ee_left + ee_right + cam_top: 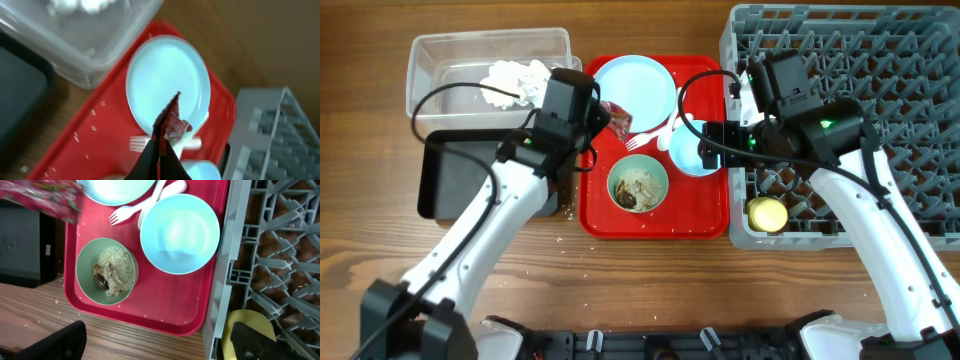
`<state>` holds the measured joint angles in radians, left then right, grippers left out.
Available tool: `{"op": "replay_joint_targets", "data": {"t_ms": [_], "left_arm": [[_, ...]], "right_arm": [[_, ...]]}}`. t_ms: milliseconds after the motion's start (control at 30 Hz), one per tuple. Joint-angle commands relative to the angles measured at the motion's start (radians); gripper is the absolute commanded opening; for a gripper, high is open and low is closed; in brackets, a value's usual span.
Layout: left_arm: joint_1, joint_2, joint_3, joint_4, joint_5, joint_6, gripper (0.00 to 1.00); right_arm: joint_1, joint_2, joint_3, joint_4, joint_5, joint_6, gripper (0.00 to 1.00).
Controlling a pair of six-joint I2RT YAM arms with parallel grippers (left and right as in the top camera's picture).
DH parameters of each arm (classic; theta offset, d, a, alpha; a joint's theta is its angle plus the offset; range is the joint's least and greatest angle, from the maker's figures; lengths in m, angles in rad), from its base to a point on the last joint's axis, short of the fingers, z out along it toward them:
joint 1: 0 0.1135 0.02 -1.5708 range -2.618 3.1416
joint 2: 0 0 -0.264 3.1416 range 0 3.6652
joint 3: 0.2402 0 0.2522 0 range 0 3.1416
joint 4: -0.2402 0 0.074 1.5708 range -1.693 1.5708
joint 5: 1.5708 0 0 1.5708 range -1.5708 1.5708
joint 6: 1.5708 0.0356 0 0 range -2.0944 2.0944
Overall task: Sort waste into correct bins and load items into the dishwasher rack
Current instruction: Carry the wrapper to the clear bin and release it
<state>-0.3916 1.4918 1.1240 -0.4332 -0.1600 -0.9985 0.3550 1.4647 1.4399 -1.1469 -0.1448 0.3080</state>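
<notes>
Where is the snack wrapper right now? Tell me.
Overhead view: the snack wrapper is pinched in the left gripper, over the red tray's left side, at the pale blue plate's edge.

Left tool grips the snack wrapper over the red tray beside the plate

The tray is red, the plate and 1 bowl pale blue, the other bowl green, the rack grey, the cup yellow, the wrapper red-and-white.
</notes>
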Motion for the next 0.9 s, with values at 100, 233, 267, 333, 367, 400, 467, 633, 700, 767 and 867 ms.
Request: {"op": "replay_joint_targets", "data": {"t_ms": [100, 233, 267, 333, 367, 400, 467, 633, 700, 767, 867], "left_arm": [[0.127, -0.055, 0.002, 0.065, -0.196, 0.156, 0.04], [0.276, -0.055, 0.002, 0.160, -0.131, 0.290, 0.04], [0.313, -0.051, 0.002, 0.190, -0.104, 0.335, 0.04], [0.377, -0.027, 0.002, 0.240, -0.056, 0.412, 0.04], [0.397, -0.008, 0.002, 0.259, -0.031, 0.433, 0.04], [0.417, 0.028, 0.002, 0.284, -0.008, 0.454, 0.04], [0.425, 0.100, 0.002, 0.327, 0.003, 0.491, 0.14], [0.425, 0.182, 0.002, 0.362, 0.008, 0.507, 0.93], [0.420, 0.166, 0.027, 0.320, 0.067, 0.582, 1.00], [0.415, 0.159, 0.135, 0.133, 0.166, 0.639, 0.99], [0.393, 0.159, 0.298, -0.124, 0.205, 0.656, 1.00]], "right_arm": [[0.003, 0.003, 0.006, 0.005, 0.018, -0.021, 0.94], [0.003, 0.003, 0.006, 0.010, 0.018, -0.019, 0.95], [0.003, 0.003, 0.006, 0.012, 0.017, -0.019, 0.94], [0.003, 0.003, 0.006, 0.018, 0.017, -0.019, 0.95], [0.003, 0.003, 0.006, 0.021, 0.017, -0.019, 0.94], [0.003, 0.003, 0.006, 0.026, 0.017, -0.018, 0.95], [0.003, 0.003, 0.006, 0.031, 0.017, -0.016, 0.95], [0.003, 0.003, 0.006, 0.032, 0.012, -0.017, 0.94], [0.003, 0.003, 0.006, 0.036, 0.005, -0.017, 0.94], [0.003, 0.002, 0.008, 0.039, 0.006, -0.019, 0.95], [-0.004, -0.019, 0.026, 0.039, 0.006, -0.021, 0.97]]}}
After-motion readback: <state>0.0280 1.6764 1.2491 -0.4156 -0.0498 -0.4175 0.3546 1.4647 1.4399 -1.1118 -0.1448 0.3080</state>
